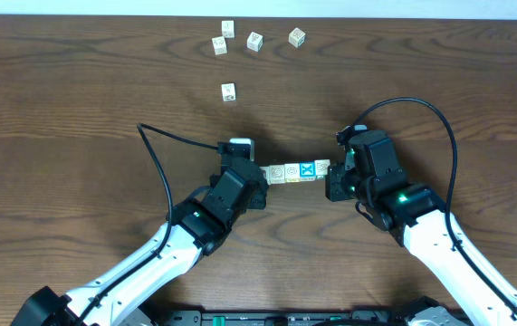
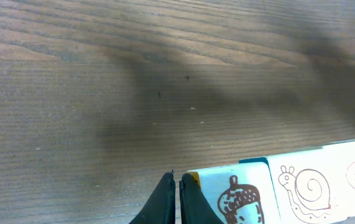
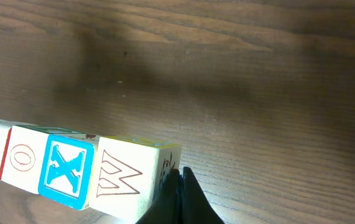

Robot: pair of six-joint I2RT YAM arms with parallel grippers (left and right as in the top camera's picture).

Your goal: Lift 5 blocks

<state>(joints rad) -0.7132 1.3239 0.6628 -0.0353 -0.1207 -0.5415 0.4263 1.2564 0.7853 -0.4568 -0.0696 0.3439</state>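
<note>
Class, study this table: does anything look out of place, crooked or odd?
The row of blocks is squeezed end to end between the shut left gripper and right gripper, rather than held inside jaws. Nothing looks spilled or damaged.

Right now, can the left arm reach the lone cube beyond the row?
Probably not: the way to the lone cube is bare, but the left pincer is shut against one end of the block row, right pincer at the other.
</note>
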